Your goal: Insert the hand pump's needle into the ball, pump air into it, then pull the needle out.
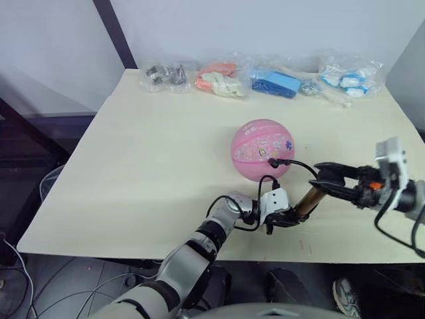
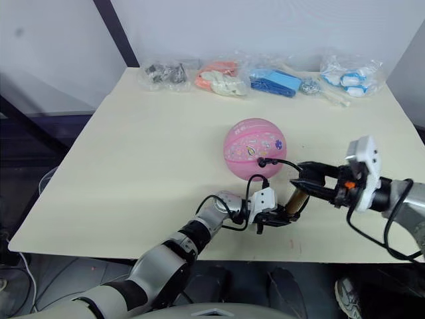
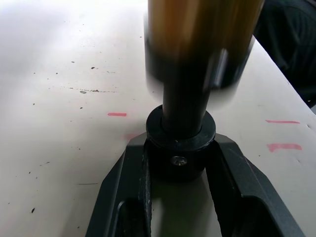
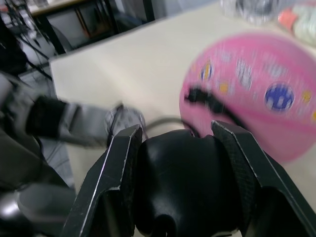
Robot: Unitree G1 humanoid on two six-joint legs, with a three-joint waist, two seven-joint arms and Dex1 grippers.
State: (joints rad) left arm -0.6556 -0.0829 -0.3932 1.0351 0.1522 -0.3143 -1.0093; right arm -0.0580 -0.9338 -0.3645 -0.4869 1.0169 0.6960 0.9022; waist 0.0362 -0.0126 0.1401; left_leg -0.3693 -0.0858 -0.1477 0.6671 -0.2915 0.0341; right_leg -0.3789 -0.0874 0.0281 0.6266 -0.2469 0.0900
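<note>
The round pink ball [image 1: 261, 149] rests on the table right of centre. A small black fitting [image 1: 273, 161] sits in its valve, and the thin black hose [image 1: 300, 165] curves from there to the hand pump; the needle itself is hidden in the ball. The gold pump cylinder [image 1: 307, 200] slants between my two grippers near the front edge. My left gripper [image 1: 282, 219] is shut on the pump's black lower end [image 3: 180, 143]. My right gripper [image 1: 327, 179] is shut on the black handle [image 4: 185, 182] at the upper end.
Several clear plastic bags of small items lie along the table's far edge, among them a blue one [image 1: 275, 84] and an orange one [image 1: 219, 80]. The table's front edge [image 1: 166, 256] runs just below the grippers. Small red marks [image 3: 117, 114] dot the tabletop.
</note>
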